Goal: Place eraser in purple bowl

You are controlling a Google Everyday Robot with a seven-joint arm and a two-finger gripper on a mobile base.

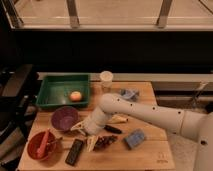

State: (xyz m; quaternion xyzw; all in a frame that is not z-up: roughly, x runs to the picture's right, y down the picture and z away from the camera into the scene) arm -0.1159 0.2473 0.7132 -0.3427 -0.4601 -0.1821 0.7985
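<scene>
While the white arm (150, 116) reaches across the wooden table (145, 156) from the right, its gripper (84, 136) hangs low over the front left part of the tabletop. Its two pale fingers (76, 128) are spread apart and grip nothing.

The eraser (75, 151) lies flat on the table just below and in front of the gripper, near the front edge. It is angled slightly, and no fingertip touches it. The purple bowl (64, 119) sits upright just behind and to the left of the gripper, with nothing inside it.

Left of the eraser stands a red bowl (31, 144) with a couple of utensils resting in it. Behind the purple bowl a green tray (62, 77) holds one small orange ball (75, 96). A pale cup (106, 80) stands to the right of the tray at the back edge, and a crumpled bluish thing (129, 94) lies beside it.

Close to the gripper's right side are a dark cluster (103, 142) of small pieces and a black-handled knife (112, 129), with a yellowish object (118, 119) partly tucked under the arm. Further right a light-blue block (135, 138) lies flat on the wood, well apart from the eraser.
</scene>
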